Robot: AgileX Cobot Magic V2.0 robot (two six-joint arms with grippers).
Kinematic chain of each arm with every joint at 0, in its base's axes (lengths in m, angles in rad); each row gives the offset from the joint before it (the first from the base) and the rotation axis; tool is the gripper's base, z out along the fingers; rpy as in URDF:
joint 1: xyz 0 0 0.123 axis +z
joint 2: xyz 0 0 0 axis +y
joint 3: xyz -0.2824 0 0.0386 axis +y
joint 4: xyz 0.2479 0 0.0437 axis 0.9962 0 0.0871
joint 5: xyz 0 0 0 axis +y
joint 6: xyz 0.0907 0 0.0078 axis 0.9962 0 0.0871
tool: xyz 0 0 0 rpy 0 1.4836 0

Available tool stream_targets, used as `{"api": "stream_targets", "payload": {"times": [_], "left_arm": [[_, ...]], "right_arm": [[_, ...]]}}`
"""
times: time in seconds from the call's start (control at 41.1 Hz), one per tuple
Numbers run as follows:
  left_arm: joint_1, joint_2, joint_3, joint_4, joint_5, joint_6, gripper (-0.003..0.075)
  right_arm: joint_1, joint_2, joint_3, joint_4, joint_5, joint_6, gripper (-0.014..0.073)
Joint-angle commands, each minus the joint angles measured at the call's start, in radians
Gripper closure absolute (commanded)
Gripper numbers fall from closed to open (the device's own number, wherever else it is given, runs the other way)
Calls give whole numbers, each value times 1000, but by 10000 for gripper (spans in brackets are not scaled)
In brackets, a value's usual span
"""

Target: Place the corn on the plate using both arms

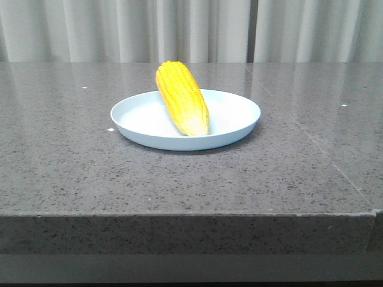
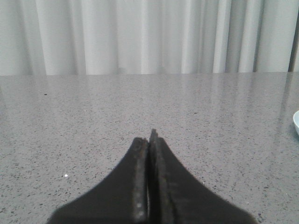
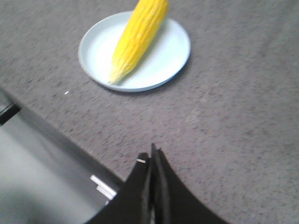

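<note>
In the front view, the corn (image 1: 182, 98) is lying in the plate (image 1: 239, 116). Its pale tip is sitting down inside the plate, near the front rim. Its fat end is leaning up over the back rim. The plate is sitting on the gray desk (image 1: 72, 173). No hand is showing in this view. The job is looking done, I think. The best thing now is for both hands to be keeping away and not bumping the plate. The corn is round and is only leaning, so a little push could be rolling it off.

In the left wrist view, the left hand (image 2: 149, 144) is closed tight. Its two dark fingers are pressing together and holding nothing. It is pointing across the bare desk toward the white curtain (image 2: 140, 35). Only a tiny bit of the plate is peeking in at the side edge of this picture. The corn is not showing here, so the corn is well apart from this hand.

In the right wrist view, the right hand (image 3: 152, 161) is closed too, and it is holding nothing. It is hanging over the desk near the front edge. The plate and the corn (image 3: 138, 37) are lying ahead of this hand, well apart from it, with bare desk between.
</note>
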Motion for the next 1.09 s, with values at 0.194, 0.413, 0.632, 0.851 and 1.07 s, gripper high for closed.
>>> {"api": "stream_targets", "payload": {"times": [0.194,0.413,0.632,0.851,1.07], "left_arm": [[1,-15,21,-9,-81,1,741],[1,-15,21,-9,-81,1,741],[1,-15,21,-9,-81,1,741],[1,-15,21,-9,-81,1,741],[1,-15,21,-9,-81,1,741]], "right_arm": [[-323,-368,403,3,-530,-6,663],[-440,-494,593,5,-688,-6,663],[-439,-498,692,5,-822,-6,663],[-429,-498,705,5,-852,-5,663],[-429,-498,705,5,-851,-5,663]]}}
